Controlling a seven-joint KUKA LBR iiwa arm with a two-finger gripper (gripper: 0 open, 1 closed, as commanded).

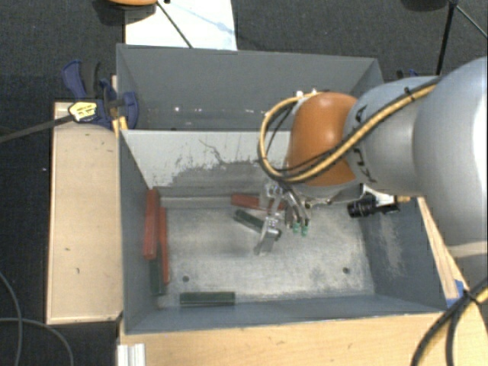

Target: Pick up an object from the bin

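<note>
Hanging beside a dark green stick (247, 219) at its 10 o'clock, the gripper (267, 239) looks lined up to grab; spread or pinched, can't tell.

Orange-capped arm (320, 139) low over a dark green bar (245, 219) and red bar (244, 201) in the bin (229, 90)

Single camera sat high over bin (252, 90), looking down, tipped somewhat off vertical. Lens stood toward 6 o'clock side, facing 12: far wall at 12 o'clock showed broad inner face, near wall at 6 o'clock showed as narrow strip. Bin floor (328, 269) held middle of frame. Middle distance: whole bin inside frame, dark ground (46, 36) showing beyond rim at 9 and 12 o'clock. Arm (427, 151) loomed large at 3 o'clock, much nearer lens than floor.
</note>
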